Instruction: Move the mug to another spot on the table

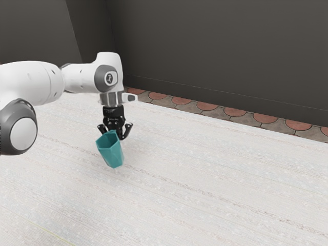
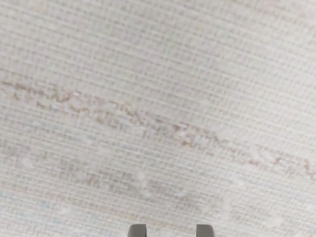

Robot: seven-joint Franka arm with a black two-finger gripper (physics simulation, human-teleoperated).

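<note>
Tool (image 1: 116, 134): black, two-fingered, mounted on the white arm (image 1: 46, 84) that enters from the exterior view's left. It points down over the desk (image 1: 215, 174).

State of tool: spread. In the wrist view the two fingertips (image 2: 137, 230) stand apart, with bare desk (image 2: 158, 98) between them and beyond them. In the exterior view the fingers splay outward to either side.

Mug (image 1: 111, 151): teal, faceted, mouth open. It sits directly below the tool on the desk's near-left part in the exterior view, well apart from the back edge.
- Attitude: tilted. The mouth leans toward the exterior view's left and the base is swung toward its right.
- Relation to tool: the rim sits at the level of the tool's tips and overlaps them in the exterior view. Whether either finger touches the rim cannot be told.
- Relation to desk: a faint shadow lies just under the base. Whether the base rests on the surface or hangs just clear of it cannot be told.

Desk: pale, woven-looking surface with fine parallel lines. A faint brownish streak (image 2: 148, 123) runs across it in the wrist view.

Surroundings: a strip of reddish scalloped floor tiles (image 1: 230, 111) lies past the desk's far edge, with a dark wall (image 1: 215, 46) behind it.
</note>
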